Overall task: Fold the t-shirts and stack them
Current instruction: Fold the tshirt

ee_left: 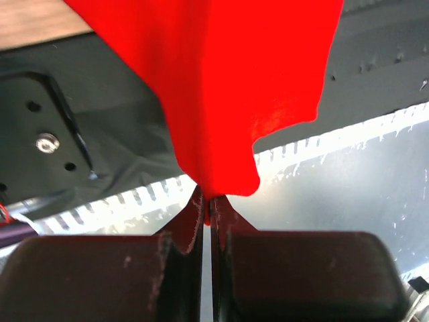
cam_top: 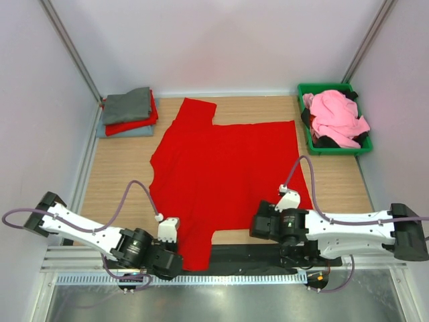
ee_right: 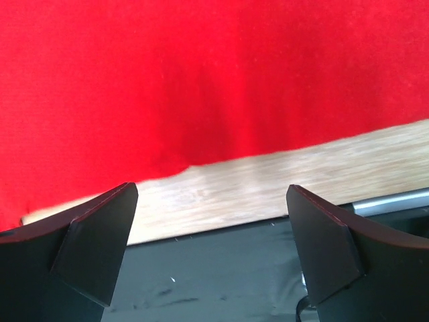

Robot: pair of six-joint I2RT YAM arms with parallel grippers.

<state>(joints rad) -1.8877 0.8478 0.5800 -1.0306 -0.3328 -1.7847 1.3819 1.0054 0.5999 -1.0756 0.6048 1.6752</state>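
Presently. Folded stack [cam_top: 129, 113]: far-left corner, well apart. Left pincer [ee_left: 206, 208]: clenched on near flap of large red t-shirt [cam_top: 224, 174], which lies spread flat mid-tabletop [cam_top: 120, 174]. Right pincer [ee_right: 211, 193]: released, just short of hem; best seize hem, then lift level. Bare wood flanks shirt; green bin [cam_top: 325, 86] far right.

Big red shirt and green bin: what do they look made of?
Red shirt: soft matte cloth, apparently; it creases and drapes limply, and the weave is too fine to tell. Green bin: likely rigid moulded plastic, going by its smooth, even-coloured rim and straight walls.
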